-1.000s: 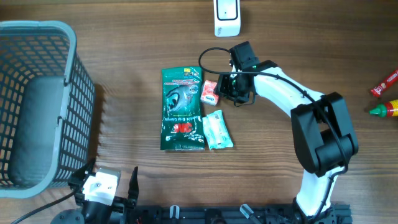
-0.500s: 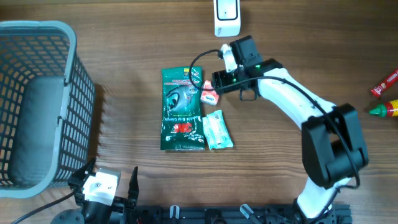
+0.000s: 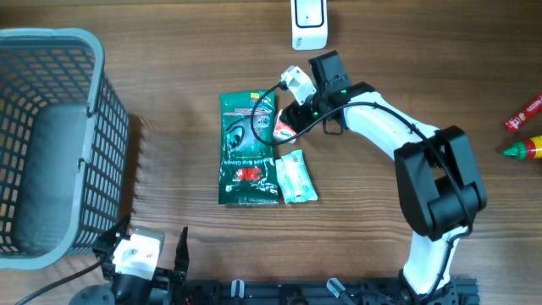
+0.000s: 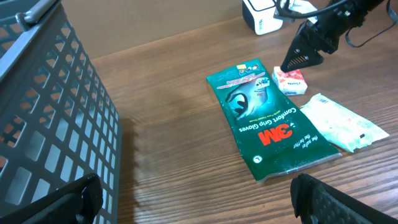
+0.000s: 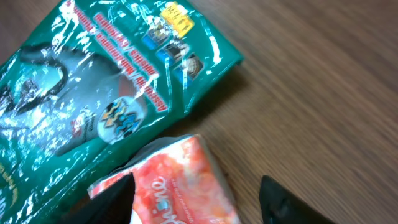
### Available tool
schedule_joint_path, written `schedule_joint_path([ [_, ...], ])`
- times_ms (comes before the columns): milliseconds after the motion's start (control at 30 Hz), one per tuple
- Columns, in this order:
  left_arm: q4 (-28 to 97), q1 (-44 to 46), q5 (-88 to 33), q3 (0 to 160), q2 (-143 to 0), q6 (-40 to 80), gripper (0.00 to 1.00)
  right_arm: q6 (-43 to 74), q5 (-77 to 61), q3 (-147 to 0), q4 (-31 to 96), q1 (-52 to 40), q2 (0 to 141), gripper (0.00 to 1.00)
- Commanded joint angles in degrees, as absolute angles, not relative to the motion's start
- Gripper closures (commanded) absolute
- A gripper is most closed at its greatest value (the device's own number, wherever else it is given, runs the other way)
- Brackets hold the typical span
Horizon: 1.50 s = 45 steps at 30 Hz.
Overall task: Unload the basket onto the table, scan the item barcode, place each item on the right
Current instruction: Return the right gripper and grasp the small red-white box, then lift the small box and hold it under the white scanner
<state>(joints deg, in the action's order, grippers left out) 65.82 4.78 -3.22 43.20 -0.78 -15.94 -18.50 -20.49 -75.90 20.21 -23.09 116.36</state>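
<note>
Right gripper [image 3: 288,117] hangs over the small pink packet [image 5: 180,180], fingers apart on either side of it, far finger [image 5: 283,199] clear of the wrapper; packet lies flat on the table [image 3: 169,85], touching the top right edge of the green glove pack [image 3: 247,148], white pouch [image 3: 295,176] just below, scanner [image 3: 309,24] near the far edge. Left gripper [image 3: 146,246] sits by the basket [image 3: 110,127], jaws wide apart, holding nothing
</note>
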Motion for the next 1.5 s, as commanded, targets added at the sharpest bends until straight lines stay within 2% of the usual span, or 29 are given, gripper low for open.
schedule_joint_path([
  [0,65.67,5.04,-3.11,43.05,-0.25,-16.23,0.00,-21.12,-28.10,-76.77,20.86,-22.85,118.43,0.44],
  [133,65.67,5.04,-3.11,43.05,-0.25,-16.23,0.00,-20.99,-29.63,-76.77,21.74,-22.87,121.49,0.47],
  [267,65.65,5.04,-3.11,43.05,-0.25,-16.23,0.00,-17.34,-22.35,-76.82,21.37,-22.85,123.15,0.68],
  [300,65.67,5.04,-3.11,43.05,-0.27,-16.23,0.00,-14.52,-17.98,-77.06,21.21,-22.85,122.76,0.78],
  [400,65.67,5.04,-3.11,43.05,-0.27,-16.23,0.00,-9.85,-13.10,-77.80,22.17,-22.59,121.84,0.96],
  [500,65.65,5.04,-3.11,43.05,-0.25,-16.23,0.00,4.16,-7.33,-78.67,25.65,-21.32,117.51,0.96],
  [633,65.67,5.04,-3.11,43.05,-0.25,-16.23,0.00,26.89,-7.07,-78.72,35.92,-18.17,110.43,0.96],
  [800,65.67,5.04,-3.11,43.05,-0.27,-16.23,0.00,52.49,-14.48,-78.72,54.48,-13.19,101.32,0.96],
  [933,65.67,5.04,-3.11,43.05,-0.25,-16.23,0.00,55.70,-21.91,-78.70,67.72,-11.35,96.03,0.96],
  [1100,65.67,5.04,-3.11,43.05,-0.27,-16.23,0.00,58.46,-21.61,-78.63,80.47,-13.19,92.20,0.96],
  [1333,65.67,5.04,-3.11,43.05,-0.27,-16.23,0.00,69.12,-15.70,-76.14,83.42,-23.64,82.43,0.96],
  [1467,65.67,5.04,-3.11,43.05,-0.27,-16.23,0.00,79.72,-9.39,-75.70,83.50,-30.74,76.55,0.96],
])
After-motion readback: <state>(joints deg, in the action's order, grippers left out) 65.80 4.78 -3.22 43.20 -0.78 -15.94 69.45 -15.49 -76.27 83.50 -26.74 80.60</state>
